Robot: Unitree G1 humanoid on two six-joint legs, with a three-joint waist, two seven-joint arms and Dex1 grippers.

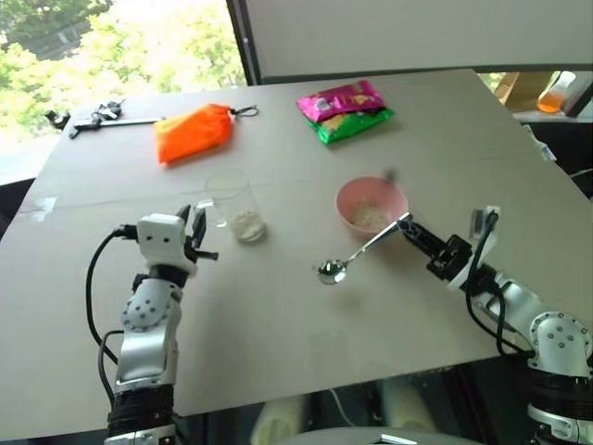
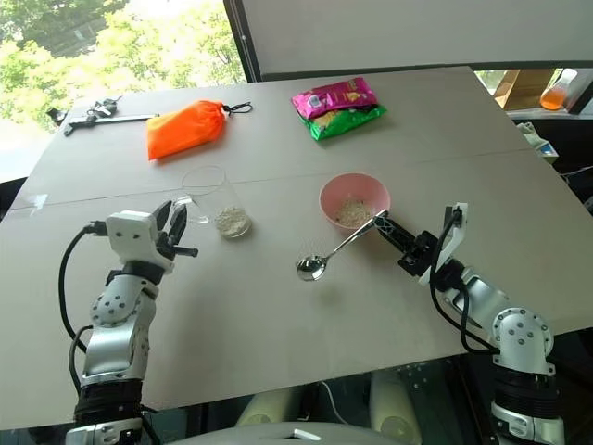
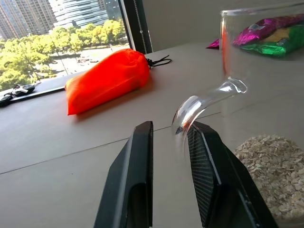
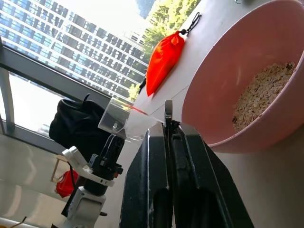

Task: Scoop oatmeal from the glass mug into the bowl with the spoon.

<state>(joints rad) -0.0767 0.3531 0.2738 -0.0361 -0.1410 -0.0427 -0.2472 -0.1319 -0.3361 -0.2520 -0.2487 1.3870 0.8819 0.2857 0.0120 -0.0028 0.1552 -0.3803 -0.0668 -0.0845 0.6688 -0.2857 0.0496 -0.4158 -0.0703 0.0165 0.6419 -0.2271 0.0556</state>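
**Spoon held beside bowl; left tool at mug handle**

The right tool [image 2: 389,225] is closed tight on the handle end of the spoon [image 2: 331,252]. The spoon slopes down from the tool, and its oval bowl hangs above the surface [image 2: 278,315], in front of the pink bowl [image 2: 355,199]. The pink bowl sits just beside the right tool and holds a small layer of oatmeal [image 4: 259,92].

The left tool [image 3: 168,156] stands partly open, with the curved handle of the glass mug [image 1: 233,206] between its fingers [image 3: 135,180]; whether the fingers press on the handle cannot be told. The mug stands upright, left of the bowl, with oatmeal heaped in its bottom.

Farther back on the surface lie an orange drawstring pouch [image 1: 193,132] and a pink-and-green snack packet [image 1: 345,109]. A dark tool with keys [image 1: 97,117] lies near the far left corner.
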